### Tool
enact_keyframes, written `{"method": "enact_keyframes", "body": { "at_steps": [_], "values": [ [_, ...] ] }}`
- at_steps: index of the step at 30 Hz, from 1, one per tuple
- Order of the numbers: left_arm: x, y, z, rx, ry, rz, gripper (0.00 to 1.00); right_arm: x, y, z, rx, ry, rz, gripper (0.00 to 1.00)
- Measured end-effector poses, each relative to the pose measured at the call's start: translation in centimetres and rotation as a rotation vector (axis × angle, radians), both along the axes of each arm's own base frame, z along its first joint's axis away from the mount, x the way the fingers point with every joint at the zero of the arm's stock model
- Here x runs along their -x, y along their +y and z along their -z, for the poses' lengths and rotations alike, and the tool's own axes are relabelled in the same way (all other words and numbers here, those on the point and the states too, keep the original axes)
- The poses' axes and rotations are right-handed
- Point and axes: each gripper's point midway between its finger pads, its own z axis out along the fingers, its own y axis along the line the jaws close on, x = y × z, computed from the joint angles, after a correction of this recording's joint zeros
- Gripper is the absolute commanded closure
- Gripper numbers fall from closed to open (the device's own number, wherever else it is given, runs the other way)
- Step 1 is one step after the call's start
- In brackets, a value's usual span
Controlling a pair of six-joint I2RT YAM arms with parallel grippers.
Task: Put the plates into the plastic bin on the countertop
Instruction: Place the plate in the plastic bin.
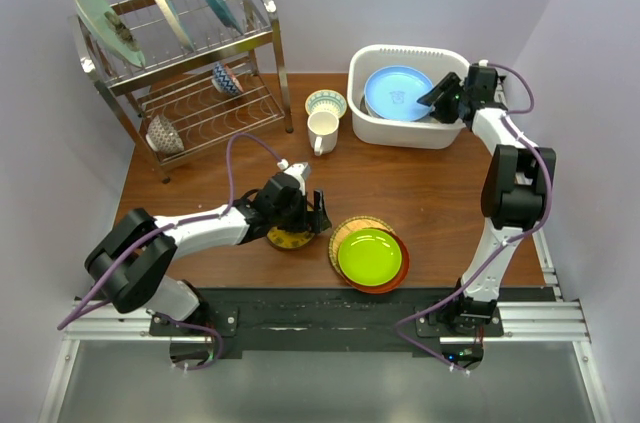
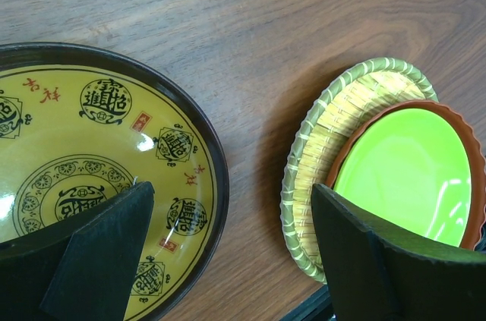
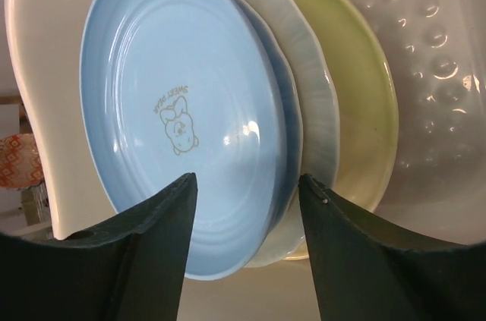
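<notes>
**A:** What lay in front of the left arm?

**B:** A glossy yellow patterned plate [image 2: 91,154] with a dark rim and black printed medallions rested flat on the reddish wood-grain countertop [image 2: 228,17]. The left gripper [image 2: 231,190] hung above its edge, its matte black fingers spread wide and touching nothing. Just beside it, three round plates were stacked. A coarse yellow woven plate [image 2: 334,116] was at the bottom, a red-orange plate [image 2: 477,162] on that, and a shiny lime green plate [image 2: 406,173] on top.

**A:** And the bin?

**B:** The plastic bin [image 1: 408,133], a smooth white rounded rectangle with a thick rim, stood at the far right of the countertop. Small dimples dotted its inner wall. Inside, a smooth pale blue plate [image 3: 175,124] with a small printed bear topped a pile of plates. A ribbed whitish plate [image 3: 315,124] and a dull yellow-green plate [image 3: 364,101] showed beneath it.

**A:** The right gripper?

**B:** The right gripper [image 3: 247,184] was over the bin, close to the blue plate. Its fingers were parted and gripped nothing.
</notes>
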Motion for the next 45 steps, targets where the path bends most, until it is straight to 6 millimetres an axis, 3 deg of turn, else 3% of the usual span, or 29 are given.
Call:
{"method": "enact_keyframes", "body": {
  "at_steps": [5, 17, 21, 28, 38, 45],
  "values": [
    [0.0, 0.0, 0.0, -0.001, -0.001, -0.001, 0.11, 0.3, 0.1, -2.0, -0.003, -0.076, 0.007, 0.31],
    [0.1, -0.2, -0.2, 0.014, -0.001, 0.010, 0.14, 4.8, 1.1, -14.6, -0.054, -0.364, 0.014, 0.30],
    [0.2, -0.8, -0.7, 0.046, -0.006, 0.033, 0.16, 6.6, 2.4, -16.3, -0.070, -0.401, -0.030, 0.31],
    [1.1, -1.6, -0.9, 0.075, -0.004, 0.074, 0.17, 10.8, 5.3, -15.2, -0.087, -0.359, -0.139, 0.32],
    [2.1, -2.8, -1.3, 0.104, -0.009, 0.124, 0.19, 17.2, 6.1, -12.6, -0.061, -0.300, -0.203, 0.36],
    [2.6, -3.3, -0.9, 0.100, 0.000, 0.144, 0.22, 20.4, 7.3, -8.1, -0.057, -0.200, -0.256, 0.41]
  ]
}}
